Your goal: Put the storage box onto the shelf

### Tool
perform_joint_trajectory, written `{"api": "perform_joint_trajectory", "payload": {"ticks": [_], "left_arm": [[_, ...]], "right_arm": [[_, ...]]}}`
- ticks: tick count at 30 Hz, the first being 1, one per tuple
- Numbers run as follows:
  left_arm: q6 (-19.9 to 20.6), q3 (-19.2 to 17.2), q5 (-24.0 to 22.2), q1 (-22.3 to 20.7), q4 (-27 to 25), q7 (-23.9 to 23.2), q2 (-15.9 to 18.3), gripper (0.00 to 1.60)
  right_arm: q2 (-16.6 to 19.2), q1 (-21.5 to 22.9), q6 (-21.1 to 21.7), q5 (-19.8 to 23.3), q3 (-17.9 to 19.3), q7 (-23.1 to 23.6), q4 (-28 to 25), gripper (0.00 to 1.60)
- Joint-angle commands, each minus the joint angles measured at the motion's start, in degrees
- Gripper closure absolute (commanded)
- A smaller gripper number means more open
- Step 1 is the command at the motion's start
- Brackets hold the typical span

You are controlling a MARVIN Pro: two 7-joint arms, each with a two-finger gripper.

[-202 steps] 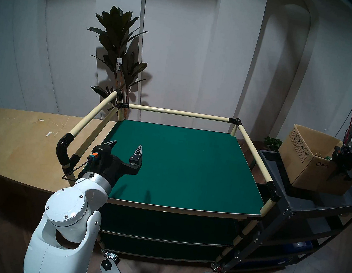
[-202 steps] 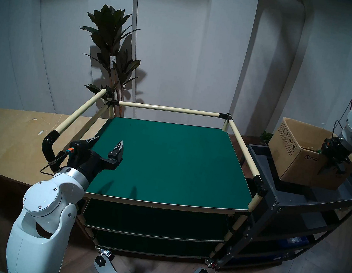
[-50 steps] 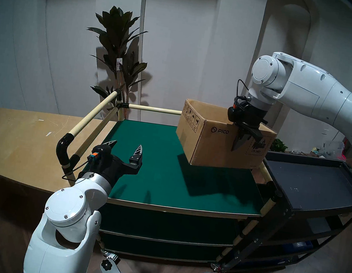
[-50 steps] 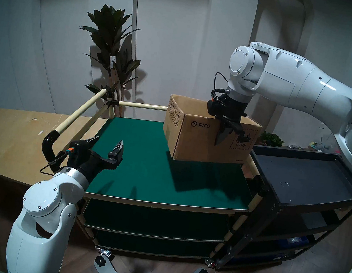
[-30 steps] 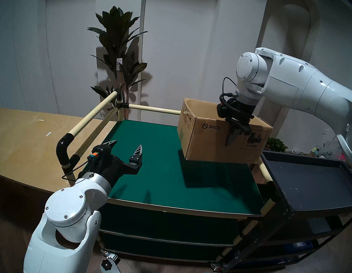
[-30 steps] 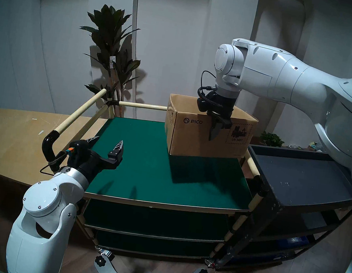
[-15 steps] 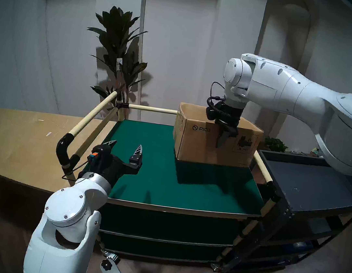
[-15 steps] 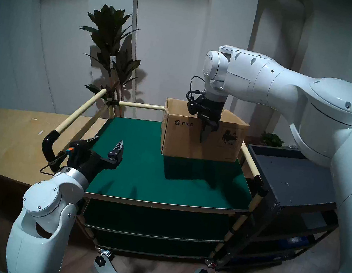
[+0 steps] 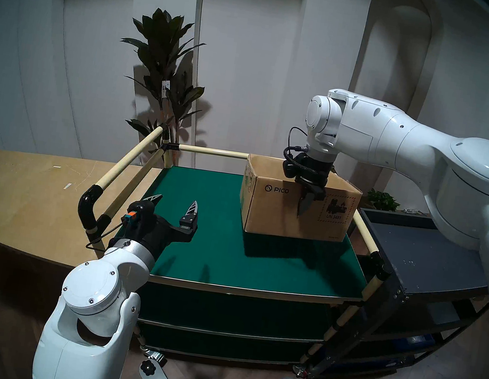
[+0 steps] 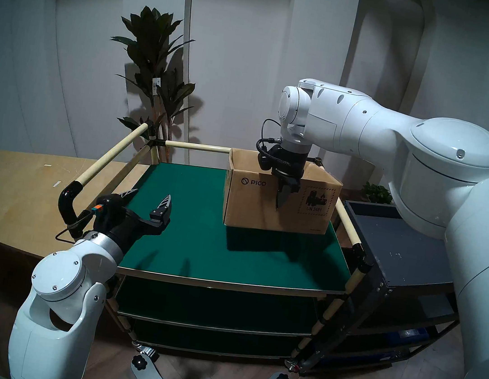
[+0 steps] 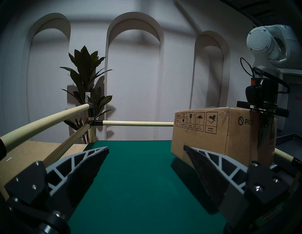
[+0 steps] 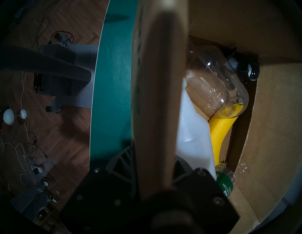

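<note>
The brown cardboard storage box [image 9: 274, 211] with a PICO logo hangs in my right gripper just above the green top board of the shelf [image 9: 222, 244], over its back right part. My right gripper [image 9: 304, 206] is shut on the box's near wall from above, one finger outside and one inside. In the right wrist view the wall [image 12: 160, 98] runs between the fingers. Inside lie a clear jar [image 12: 215, 88], a banana [image 12: 220, 132] and a white container [image 12: 192, 130]. My left gripper [image 9: 176, 202] is open and empty over the board's left side, well apart from the box [image 11: 212, 135].
A black metal tray cart [image 9: 435, 260] stands close against the shelf's right side. Cream rails [image 9: 214, 151] run along the shelf's back and sides. A wooden counter [image 9: 22, 189] lies to the left. A potted plant [image 9: 162, 77] stands behind.
My right arm has carried the box from the black cart leftward over the rail and is still lowering it toward the green top board. The left arm has not moved.
</note>
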Motion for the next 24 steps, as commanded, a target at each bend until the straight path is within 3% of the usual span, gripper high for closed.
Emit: {"api": "perform_joint_trajectory", "payload": {"ticks": [1, 24], "left_arm": [[-0.2, -0.1, 0.0, -0.2, -1.3, -0.1, 0.1, 0.0], [-0.2, -0.1, 0.0, -0.2, -1.3, -0.2, 0.1, 0.0]], "right_arm": [[0.2, 2.0, -0.1, -0.3, -0.4, 0.0, 0.4, 1.6], [2.9, 0.0, 2.2, 0.7, -2.2, 0.0, -3.9, 1.6]]}}
